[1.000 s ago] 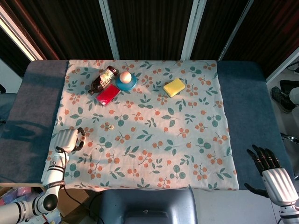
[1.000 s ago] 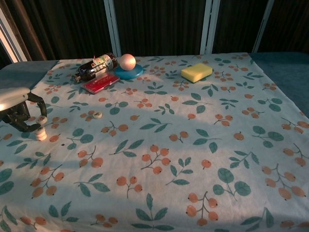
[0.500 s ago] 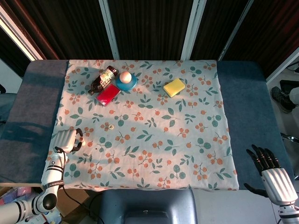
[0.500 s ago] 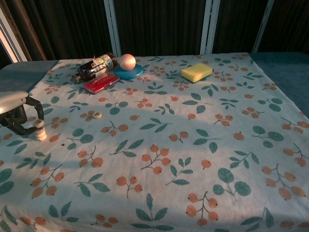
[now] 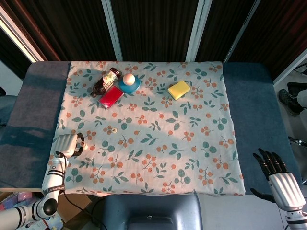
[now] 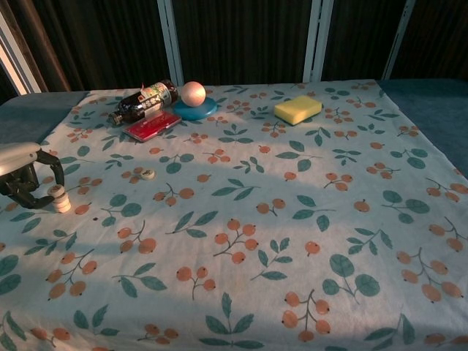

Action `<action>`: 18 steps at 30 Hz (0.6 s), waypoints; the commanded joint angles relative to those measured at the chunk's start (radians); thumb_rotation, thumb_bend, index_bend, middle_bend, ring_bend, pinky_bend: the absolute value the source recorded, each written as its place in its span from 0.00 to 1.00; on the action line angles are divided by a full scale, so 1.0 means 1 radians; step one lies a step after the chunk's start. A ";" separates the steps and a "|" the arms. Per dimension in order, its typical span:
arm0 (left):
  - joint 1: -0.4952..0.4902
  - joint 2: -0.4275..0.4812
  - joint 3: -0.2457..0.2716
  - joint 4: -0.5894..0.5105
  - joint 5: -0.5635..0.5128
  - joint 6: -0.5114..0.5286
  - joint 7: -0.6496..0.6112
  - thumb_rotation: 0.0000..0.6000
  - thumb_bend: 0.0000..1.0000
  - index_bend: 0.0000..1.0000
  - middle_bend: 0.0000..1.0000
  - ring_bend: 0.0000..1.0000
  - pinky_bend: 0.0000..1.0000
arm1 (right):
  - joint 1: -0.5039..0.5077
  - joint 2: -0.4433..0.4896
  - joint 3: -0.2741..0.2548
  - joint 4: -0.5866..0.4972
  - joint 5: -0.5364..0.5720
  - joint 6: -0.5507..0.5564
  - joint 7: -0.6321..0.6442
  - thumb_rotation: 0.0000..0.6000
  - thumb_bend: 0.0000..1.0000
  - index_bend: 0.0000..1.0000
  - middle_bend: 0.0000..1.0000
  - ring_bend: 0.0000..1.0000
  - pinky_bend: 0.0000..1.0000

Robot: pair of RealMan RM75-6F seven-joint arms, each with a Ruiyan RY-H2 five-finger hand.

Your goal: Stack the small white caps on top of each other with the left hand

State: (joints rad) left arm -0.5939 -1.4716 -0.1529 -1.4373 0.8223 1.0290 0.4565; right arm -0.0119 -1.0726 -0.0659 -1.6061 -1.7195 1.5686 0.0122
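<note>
A short stack of small white caps stands on the floral cloth near its left edge. My left hand sits just left of it, thumb and a curled finger closed around the top cap, which rests on the stack. From the head view the stack shows between the left hand's fingertips. One more white cap lies alone further right, also seen as the lone cap. My right hand hangs off the table's front right corner, fingers spread and holding nothing.
At the back left lie a brown bottle, a red flat box and a pale ball on a blue dish. A yellow sponge sits at the back right. The floral cloth covers the table.
The left hand has brought the held cap down from above the stack onto its top and shifted slightly left and down. The right hand has not moved.
</note>
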 commanded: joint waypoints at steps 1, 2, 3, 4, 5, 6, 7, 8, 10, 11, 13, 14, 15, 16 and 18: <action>0.000 -0.001 0.001 0.003 0.003 -0.002 -0.004 1.00 0.39 0.43 1.00 1.00 1.00 | 0.000 0.000 0.000 0.000 0.000 0.001 0.001 1.00 0.18 0.00 0.00 0.00 0.00; 0.000 -0.001 0.001 0.003 0.005 -0.002 -0.004 1.00 0.39 0.43 1.00 1.00 1.00 | -0.001 0.000 0.001 0.000 0.001 0.002 0.001 1.00 0.18 0.00 0.00 0.00 0.00; 0.000 0.000 0.001 0.002 0.006 -0.002 -0.005 1.00 0.39 0.42 1.00 1.00 1.00 | -0.001 0.000 0.001 0.000 0.002 0.002 0.001 1.00 0.18 0.00 0.00 0.00 0.00; 0.001 0.000 0.001 0.001 0.008 -0.001 -0.007 1.00 0.39 0.42 1.00 1.00 1.00 | -0.001 0.000 0.001 0.000 0.001 0.002 0.001 1.00 0.18 0.00 0.00 0.00 0.00; 0.001 0.000 0.001 0.001 0.010 0.000 -0.008 1.00 0.39 0.41 1.00 1.00 1.00 | -0.001 0.000 0.000 0.000 0.001 0.001 0.001 1.00 0.18 0.00 0.00 0.00 0.00; 0.001 0.000 0.002 0.000 0.012 -0.001 -0.008 1.00 0.39 0.41 1.00 1.00 1.00 | -0.001 0.001 0.000 -0.001 0.000 0.001 0.001 1.00 0.18 0.00 0.00 0.00 0.00; 0.001 0.000 0.003 0.000 0.012 -0.001 -0.008 1.00 0.39 0.40 1.00 1.00 1.00 | -0.001 0.001 0.000 -0.001 0.000 0.002 0.001 1.00 0.18 0.00 0.00 0.00 0.00; 0.001 0.001 0.003 -0.001 0.013 -0.001 -0.009 1.00 0.39 0.40 1.00 1.00 1.00 | -0.001 0.001 0.000 -0.001 0.000 0.002 0.001 1.00 0.18 0.00 0.00 0.00 0.00; 0.002 0.002 0.003 -0.002 0.014 -0.001 -0.009 1.00 0.39 0.39 1.00 1.00 1.00 | -0.001 0.001 0.001 -0.001 0.001 0.004 0.002 1.00 0.18 0.00 0.00 0.00 0.00; 0.002 0.002 0.004 -0.003 0.016 0.000 -0.010 1.00 0.39 0.39 1.00 1.00 1.00 | -0.001 0.002 0.000 -0.001 0.001 0.004 0.003 1.00 0.18 0.00 0.00 0.00 0.00; 0.004 0.005 0.002 -0.012 0.024 0.005 -0.017 1.00 0.39 0.39 1.00 1.00 1.00 | -0.001 0.002 0.000 0.000 0.000 0.004 0.004 1.00 0.18 0.00 0.00 0.00 0.00; 0.005 0.008 -0.001 -0.019 0.030 0.010 -0.024 1.00 0.39 0.39 1.00 1.00 1.00 | -0.001 0.002 0.000 0.000 0.000 0.004 0.004 1.00 0.18 0.00 0.00 0.00 0.00; 0.008 0.010 -0.007 -0.033 0.042 0.019 -0.039 1.00 0.39 0.39 1.00 1.00 1.00 | -0.002 0.002 0.000 -0.001 0.000 0.005 0.004 1.00 0.18 0.00 0.00 0.00 0.00; 0.011 0.012 -0.013 -0.046 0.054 0.027 -0.055 1.00 0.39 0.39 1.00 1.00 1.00 | -0.002 0.002 0.001 -0.001 0.000 0.005 0.004 1.00 0.18 0.00 0.00 0.00 0.00; 0.015 0.008 -0.033 -0.076 0.088 0.054 -0.097 1.00 0.39 0.38 1.00 1.00 1.00 | -0.001 0.001 0.000 -0.001 -0.001 0.004 0.003 1.00 0.18 0.00 0.00 0.00 0.00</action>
State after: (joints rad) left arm -0.5839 -1.4629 -0.1689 -1.4887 0.8835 1.0605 0.3901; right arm -0.0132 -1.0718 -0.0657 -1.6075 -1.7201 1.5729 0.0148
